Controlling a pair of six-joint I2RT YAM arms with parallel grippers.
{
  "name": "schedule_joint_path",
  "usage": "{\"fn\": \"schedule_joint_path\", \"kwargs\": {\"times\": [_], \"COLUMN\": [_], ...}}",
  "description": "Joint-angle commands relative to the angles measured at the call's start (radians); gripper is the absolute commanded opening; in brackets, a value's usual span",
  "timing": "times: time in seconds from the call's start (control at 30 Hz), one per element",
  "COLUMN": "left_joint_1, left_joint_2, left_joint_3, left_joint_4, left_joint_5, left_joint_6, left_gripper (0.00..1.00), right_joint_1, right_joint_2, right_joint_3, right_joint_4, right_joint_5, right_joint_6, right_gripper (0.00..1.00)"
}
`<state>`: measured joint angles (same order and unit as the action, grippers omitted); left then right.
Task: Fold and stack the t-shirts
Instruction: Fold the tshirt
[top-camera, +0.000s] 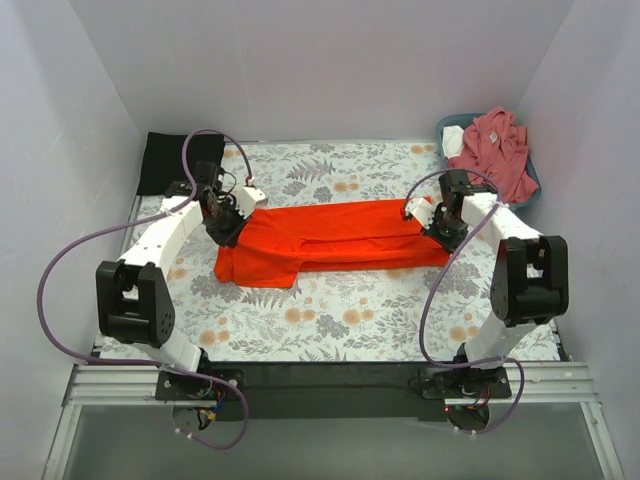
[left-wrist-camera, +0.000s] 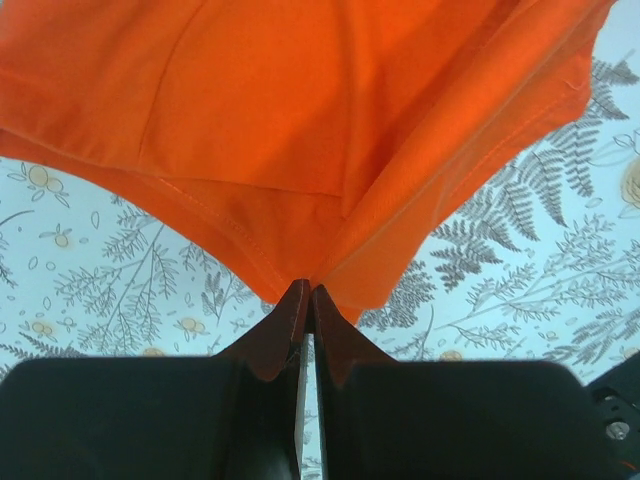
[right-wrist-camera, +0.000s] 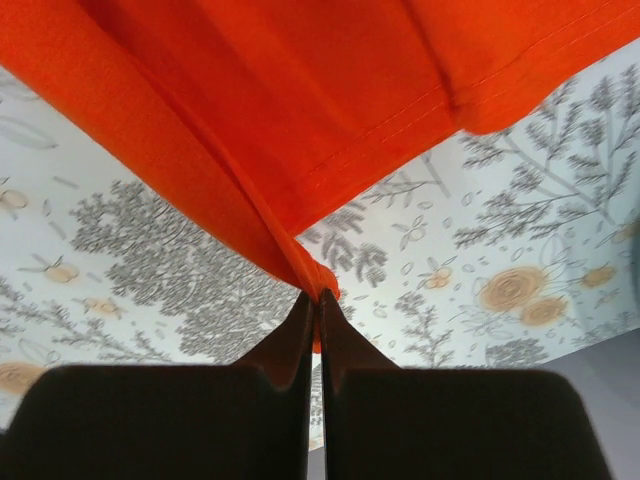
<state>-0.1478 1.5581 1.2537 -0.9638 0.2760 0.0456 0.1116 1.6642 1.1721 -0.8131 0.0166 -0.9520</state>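
The bright orange-red t-shirt (top-camera: 330, 238) lies stretched lengthwise across the middle of the floral table covering, partly folded along its length. My left gripper (top-camera: 228, 222) is shut on its left end; the left wrist view shows the cloth (left-wrist-camera: 300, 120) pinched at the fingertips and lifted above the covering. My right gripper (top-camera: 438, 228) is shut on the right end; the right wrist view shows a bunched edge of the cloth (right-wrist-camera: 260, 110) held between the tips. A dusty-pink t-shirt (top-camera: 495, 148) lies heaped in the basket. A black folded t-shirt (top-camera: 178, 160) lies at the back left.
The blue-grey plastic basket (top-camera: 452, 125) stands at the back right corner against the wall. White walls close the table on three sides. The floral covering (top-camera: 330, 310) shows bare in front of the orange-red shirt. Purple cables loop from both arms.
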Motion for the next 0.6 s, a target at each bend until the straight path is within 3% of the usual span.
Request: {"fn": "schedule_joint_path", "kwargs": {"times": [0.0, 0.17, 0.57], "left_joint_1": [0.016, 0.036, 0.045], "left_joint_2": [0.028, 0.094, 0.214], "left_joint_3": [0.059, 0.082, 0.118], "left_joint_4": [0.026, 0.057, 0.115], "left_joint_5": [-0.004, -0.009, 0.0], "left_joint_6": [0.016, 0.022, -0.01], "left_gripper": [0.0, 0.0, 0.0], "right_joint_1": [-0.006, -0.006, -0.007], "right_joint_2": [0.06, 0.167, 0.315], "right_joint_3": [0.093, 0.22, 0.353], "right_joint_4": [-0.037, -0.05, -0.055], "right_joint_5": [0.014, 0.034, 0.026], "right_joint_6": [-0.051, -0.07, -0.048], "right_gripper": [0.01, 0.01, 0.06]}}
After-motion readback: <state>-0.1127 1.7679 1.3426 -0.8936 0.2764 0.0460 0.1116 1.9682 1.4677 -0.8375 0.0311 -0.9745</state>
